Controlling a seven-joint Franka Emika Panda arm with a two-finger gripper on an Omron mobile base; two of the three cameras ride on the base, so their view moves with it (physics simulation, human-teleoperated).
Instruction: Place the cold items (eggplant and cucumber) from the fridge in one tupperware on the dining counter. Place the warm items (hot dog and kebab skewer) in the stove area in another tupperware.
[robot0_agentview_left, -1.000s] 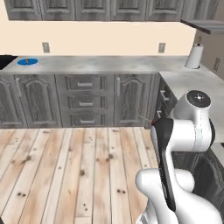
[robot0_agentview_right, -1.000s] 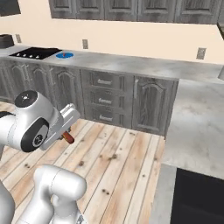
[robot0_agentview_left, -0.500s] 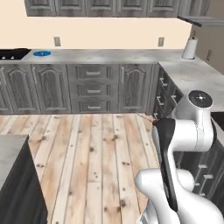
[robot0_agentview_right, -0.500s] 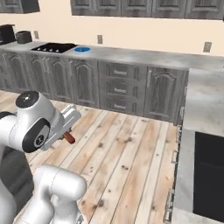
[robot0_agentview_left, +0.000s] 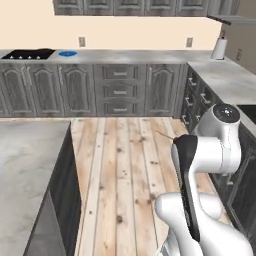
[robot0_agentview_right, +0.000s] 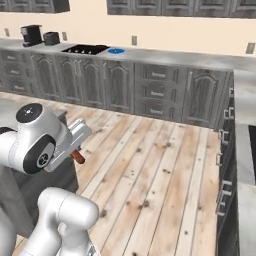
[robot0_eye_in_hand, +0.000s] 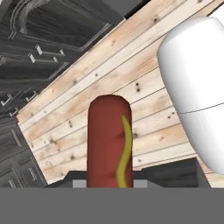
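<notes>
My gripper (robot0_eye_in_hand: 109, 181) is shut on the hot dog (robot0_eye_in_hand: 109, 140), a red-brown sausage with a yellow mustard line that sticks out forward between the jaws. From the right base camera, the hot dog's (robot0_agentview_right: 77, 157) end pokes out below the hand (robot0_agentview_right: 75, 145), held over the wooden floor beside the dining counter's dark corner (robot0_agentview_right: 62, 172). The eggplant, cucumber and tupperware are out of view; the kebab skewer lies on the blue dish by the stove.
Grey cabinets run along the back wall, with a black stove top (robot0_agentview_left: 27, 54) and a blue round dish (robot0_agentview_left: 67, 53) beside it. A coffee machine (robot0_agentview_right: 31, 35) stands further left. The dining counter (robot0_agentview_left: 25, 160) lies at my left. A side counter carries a paper towel roll (robot0_agentview_left: 218, 48).
The whole picture has shifted: the base has turned and moved, so the back cabinets slid rightward and the dining counter came into view. The hot dog stays gripped.
</notes>
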